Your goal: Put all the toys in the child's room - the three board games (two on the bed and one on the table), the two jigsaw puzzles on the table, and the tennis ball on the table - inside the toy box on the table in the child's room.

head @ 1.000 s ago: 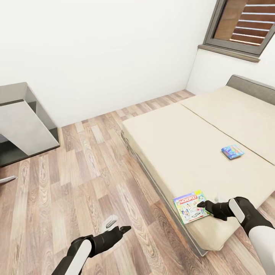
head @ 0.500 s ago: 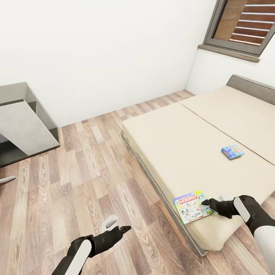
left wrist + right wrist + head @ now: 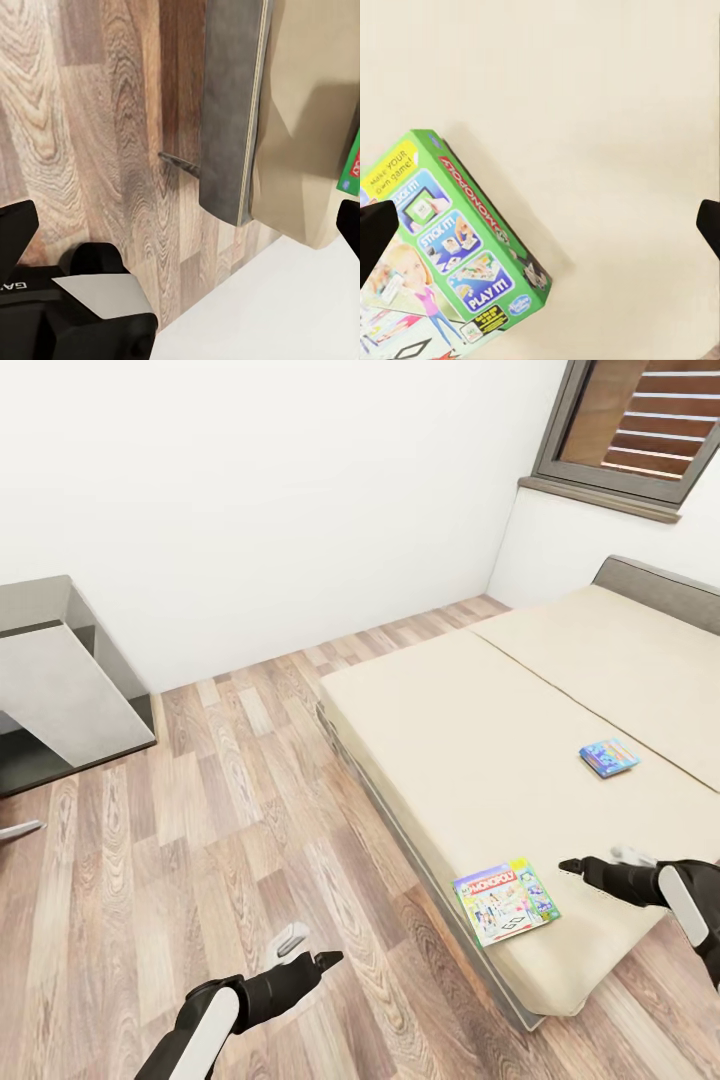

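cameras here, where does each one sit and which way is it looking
Head view: on the robot's head, looking down over the floor and bed; both arms show, left gripper, right gripper.
Left wrist view: near the left gripper, facing the wood floor and the bed's corner; dark gripper parts at the edges.
Right wrist view: near the right gripper, looking down on the mattress and the Monopoly box; dark fingertips at both edges.
Shared: the Monopoly box and mattress appear in the head and right wrist views.

Both arms are glossy black near the wrist with white shell panels further up. The left gripper (image 3: 305, 948) has two black fingers; the right gripper (image 3: 590, 860) looks alike. White lettering marks the left wrist housing.
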`<state>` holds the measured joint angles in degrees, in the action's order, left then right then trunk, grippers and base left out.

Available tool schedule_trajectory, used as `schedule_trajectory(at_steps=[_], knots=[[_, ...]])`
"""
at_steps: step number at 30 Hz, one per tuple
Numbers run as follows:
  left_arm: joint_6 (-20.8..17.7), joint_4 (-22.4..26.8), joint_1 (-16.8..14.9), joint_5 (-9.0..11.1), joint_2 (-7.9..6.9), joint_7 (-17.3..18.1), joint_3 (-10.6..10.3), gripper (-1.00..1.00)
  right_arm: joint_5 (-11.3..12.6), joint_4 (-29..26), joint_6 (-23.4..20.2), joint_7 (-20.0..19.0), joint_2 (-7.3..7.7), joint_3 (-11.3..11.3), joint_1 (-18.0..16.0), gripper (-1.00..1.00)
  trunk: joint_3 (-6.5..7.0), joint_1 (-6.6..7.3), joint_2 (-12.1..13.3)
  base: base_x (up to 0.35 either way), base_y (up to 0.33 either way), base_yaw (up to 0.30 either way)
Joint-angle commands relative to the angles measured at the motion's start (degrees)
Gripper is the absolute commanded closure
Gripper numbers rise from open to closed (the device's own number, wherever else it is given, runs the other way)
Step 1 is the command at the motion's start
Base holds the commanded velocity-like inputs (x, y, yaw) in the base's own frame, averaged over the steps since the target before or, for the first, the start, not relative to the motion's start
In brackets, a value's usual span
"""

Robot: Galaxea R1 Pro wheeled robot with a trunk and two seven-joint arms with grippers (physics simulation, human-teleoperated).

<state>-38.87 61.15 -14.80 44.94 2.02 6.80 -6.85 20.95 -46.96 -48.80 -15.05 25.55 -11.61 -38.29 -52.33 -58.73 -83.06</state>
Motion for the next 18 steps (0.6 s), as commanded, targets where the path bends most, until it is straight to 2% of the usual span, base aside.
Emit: schedule_trajectory(at_steps=[1,5,9,11,18], knots=[[-0.23,0.02,-0.01,-0.03,0.01,0.14,0.07,-1.00,-0.38,-1.03,-0.27,-0.71,0.14,-0.68,0.30,-1.00,-0.04,0.00,-0.02,0.000,0.000,0.000],[-0.18,0.02,0.00,-0.09,0.01,0.14,0.04,-1.00,-0.38,-3.33,-0.30,-1.21,0.43,-1.79,1.27,-1.00,-0.04,0.00,-0.02,0.000,0.000,0.000],[-0.80,1.33,-1.30,1.34,0.33,1.44,-0.17,-1.00,0.80,-4.60,-1.60,-2.26,1.73,-3.08,-0.06,-1.00,-0.04,0.00,-0.02,0.000,0.000,0.000],[-0.80,1.97,-1.95,1.34,0.33,2.09,-0.17,-1.00,0.80,-5.25,-2.24,-2.26,2.38,-3.34,-0.72,-1.00,-0.04,0.00,-0.02,0.000,0.000,0.000],[-0.80,4.22,-2.06,1.34,0.33,2.24,-0.17,-1.00,0.80,-7.51,-2.35,-2.26,2.42,-3.34,-2.79,-1.00,-0.04,0.00,-0.02,0.000,0.000,0.000]])
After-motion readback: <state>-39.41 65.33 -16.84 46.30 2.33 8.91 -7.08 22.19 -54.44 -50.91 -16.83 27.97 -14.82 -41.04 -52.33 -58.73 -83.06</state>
